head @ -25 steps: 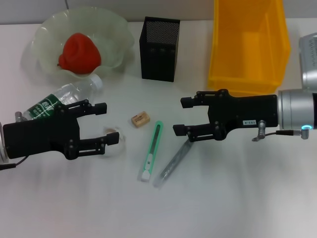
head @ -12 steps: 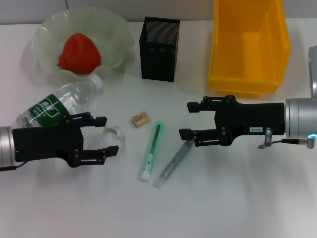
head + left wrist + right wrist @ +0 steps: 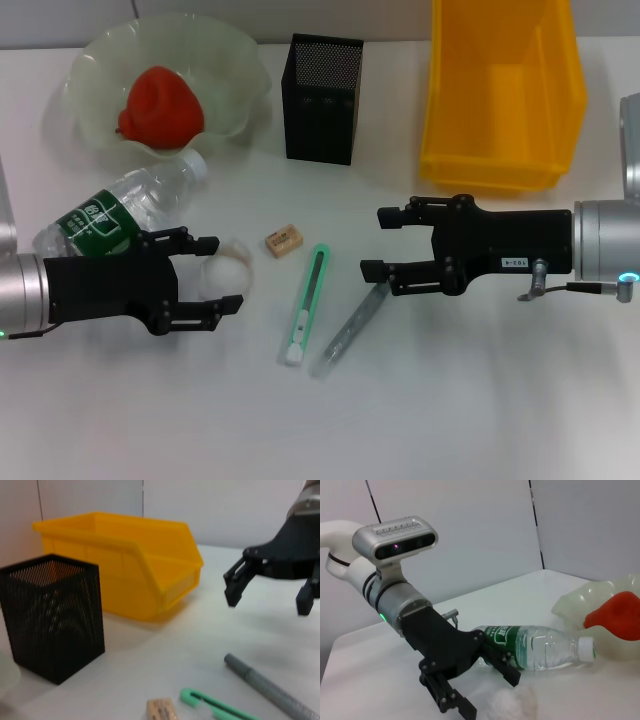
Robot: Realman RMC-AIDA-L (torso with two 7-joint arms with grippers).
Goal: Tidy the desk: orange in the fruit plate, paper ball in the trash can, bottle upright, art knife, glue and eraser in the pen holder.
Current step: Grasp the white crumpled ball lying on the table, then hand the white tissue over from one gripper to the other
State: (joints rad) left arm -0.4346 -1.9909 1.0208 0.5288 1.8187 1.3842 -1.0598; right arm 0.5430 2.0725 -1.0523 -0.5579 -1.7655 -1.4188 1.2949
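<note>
Bin (image 3: pixel 500 100) stands across the desk, waiting for the ball. Bottle (image 3: pixel 120 210) lies on its side beside my left gripper (image 3: pixel 222 275), whose open fingers straddle the ball (image 3: pixel 222 272). I judge this the grasp step: next I should close, lift, carry it over. My right gripper (image 3: pixel 375 242) hangs open above the glue (image 3: pixel 350 327).

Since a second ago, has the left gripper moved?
Yes. In the head view the left gripper has slid toward the eraser, a little nearer the robot, and its open fingers now straddle the paper ball.
</note>
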